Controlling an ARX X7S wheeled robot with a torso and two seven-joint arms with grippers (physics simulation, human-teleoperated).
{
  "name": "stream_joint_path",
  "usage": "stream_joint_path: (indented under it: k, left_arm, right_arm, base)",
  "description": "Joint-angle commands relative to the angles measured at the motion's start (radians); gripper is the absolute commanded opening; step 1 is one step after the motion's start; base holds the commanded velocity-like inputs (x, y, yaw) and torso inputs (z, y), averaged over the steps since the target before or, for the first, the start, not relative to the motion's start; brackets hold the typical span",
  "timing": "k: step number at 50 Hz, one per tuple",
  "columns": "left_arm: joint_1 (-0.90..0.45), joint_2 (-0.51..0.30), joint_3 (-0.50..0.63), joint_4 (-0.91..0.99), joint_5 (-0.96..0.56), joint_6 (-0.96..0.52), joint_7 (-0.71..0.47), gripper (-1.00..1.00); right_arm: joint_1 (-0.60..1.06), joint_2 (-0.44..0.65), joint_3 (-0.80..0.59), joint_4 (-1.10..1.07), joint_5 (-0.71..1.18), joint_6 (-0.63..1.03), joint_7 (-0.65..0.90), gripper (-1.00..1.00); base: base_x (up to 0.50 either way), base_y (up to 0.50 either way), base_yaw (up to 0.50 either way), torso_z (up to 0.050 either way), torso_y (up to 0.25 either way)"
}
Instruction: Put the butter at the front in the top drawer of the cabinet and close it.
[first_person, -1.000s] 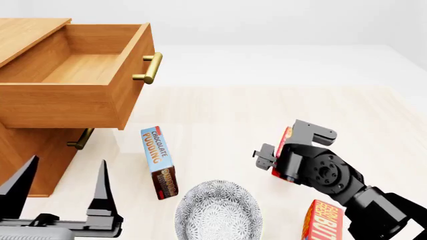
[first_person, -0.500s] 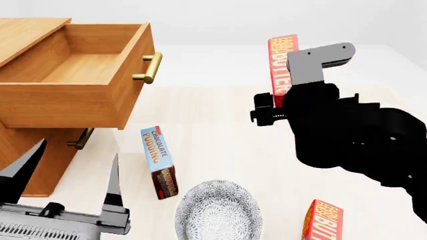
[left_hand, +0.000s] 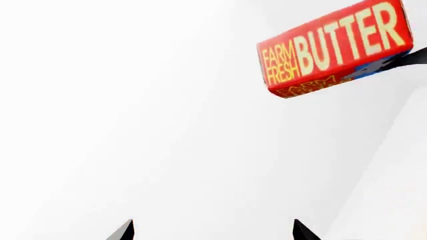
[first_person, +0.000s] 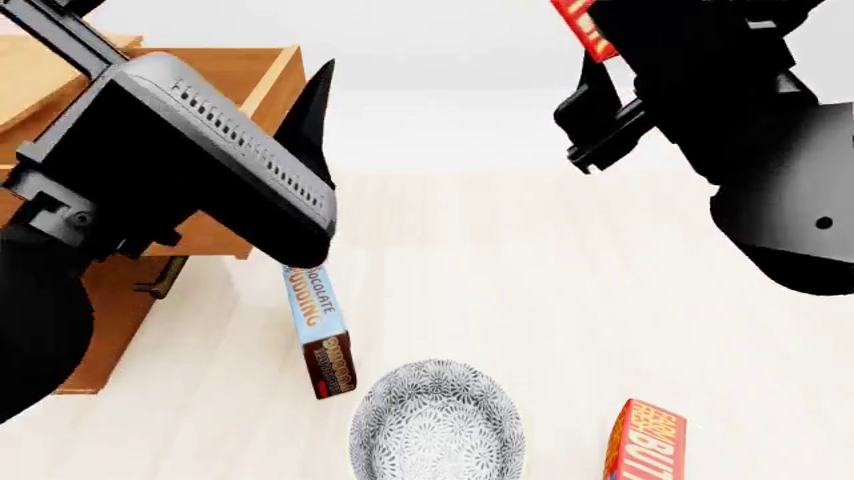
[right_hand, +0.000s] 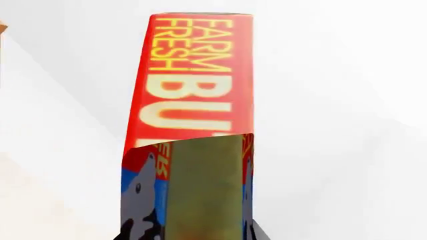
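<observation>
The right gripper (right_hand: 183, 220), clamping the butter (first_person: 587, 25), is rising above the floor toward the open top drawer (first_person: 260, 70); the left gripper (left_hand: 212, 232), fingers spread, is lifting too.

Your right gripper (first_person: 607, 40) has kept climbing: a second ago it closed on the butter (first_person: 583, 25) low on the table, half a second ago it held the carton upright at mid-height, and now only the carton's lower red corner shows at the top edge of the head view. The right wrist view shows it clamped on the carton (right_hand: 190, 125). Your left arm has swung up too; from the lower corner, its gripper (first_person: 320, 110) now rises in front of the top drawer (first_person: 267, 75), hiding the handle and most of the drawer.
</observation>
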Motion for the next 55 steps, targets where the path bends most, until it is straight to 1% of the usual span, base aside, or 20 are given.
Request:
stream_joint_path:
  k: [1, 3, 8, 11, 14, 18, 24, 29, 34, 40, 49, 55]
  left_arm:
    - [-0.256, 0.095, 0.108, -0.155, 0.249, -0.011, 0.371, 1.00]
    - [-0.273, 0.095, 0.126, -0.195, 0.289, 0.037, 0.424, 1.00]
    - [-0.312, 0.103, 0.205, -0.302, 0.429, 0.176, 0.566, 1.00]
    - [-0.327, 0.109, 0.254, -0.363, 0.515, 0.260, 0.630, 1.00]
    - [-0.325, 0.107, 0.303, -0.394, 0.605, 0.328, 0.656, 1.00]
    - [-0.303, 0.094, 0.347, -0.396, 0.683, 0.360, 0.648, 1.00]
    - [-0.274, 0.087, 0.381, -0.406, 0.740, 0.378, 0.631, 1.00]
    - [-0.265, 0.089, 0.388, -0.418, 0.766, 0.395, 0.616, 1.00]
    - [-0.256, 0.093, 0.379, -0.408, 0.758, 0.398, 0.601, 1.00]
    - [-0.235, 0.109, 0.365, -0.403, 0.727, 0.408, 0.578, 1.00]
    - [-0.208, 0.135, 0.356, -0.423, 0.713, 0.436, 0.548, 1.00]
    - [-0.196, 0.151, 0.356, -0.430, 0.709, 0.441, 0.543, 1.00]
  right_arm:
    - [0.236, 0.023, -0.198, 0.084, -0.474, -0.050, -0.389, -1.00]
    - [0.258, 0.015, -0.234, 0.124, -0.530, -0.091, -0.455, -1.00]
    - [0.310, 0.000, -0.279, 0.180, -0.597, -0.154, -0.584, -1.00]
    - [0.324, -0.002, -0.295, 0.201, -0.620, -0.173, -0.626, -1.00]
    - [0.311, 0.011, -0.298, 0.204, -0.624, -0.187, -0.630, -1.00]
    - [0.268, 0.036, -0.304, 0.193, -0.626, -0.208, -0.609, -1.00]
    - [0.230, 0.051, -0.357, 0.178, -0.682, -0.230, -0.606, -1.00]
    - [0.226, 0.064, -0.411, 0.154, -0.739, -0.227, -0.623, -1.00]
    - [0.254, 0.076, -0.511, 0.103, -0.866, -0.223, -0.660, -1.00]
    - [0.271, 0.070, -0.577, 0.062, -0.941, -0.154, -0.668, -1.00]
    - [0.283, 0.053, -0.634, 0.019, -1.002, -0.117, -0.692, -1.00]
    - [0.277, 0.049, -0.633, 0.003, -1.006, -0.103, -0.692, -1.00]
  base:
    - [0.00, 0.00, 0.00, 0.000, 0.000]
    - [0.00, 0.00, 0.00, 0.000, 0.000]
    - [0.00, 0.00, 0.00, 0.000, 0.002]
    - [0.00, 0.00, 0.00, 0.000, 0.000]
    - [0.00, 0.00, 0.00, 0.000, 0.003]
    - [0.00, 0.00, 0.00, 0.000, 0.000]
    - [0.00, 0.00, 0.00, 0.000, 0.002]
    - [0.00, 0.00, 0.00, 0.000, 0.000]
    - [0.00, 0.00, 0.00, 0.000, 0.002]
    - [0.00, 0.00, 0.00, 0.000, 0.002]
    - [0.00, 0.00, 0.00, 0.000, 0.001]
    - [0.00, 0.00, 0.00, 0.000, 0.002]
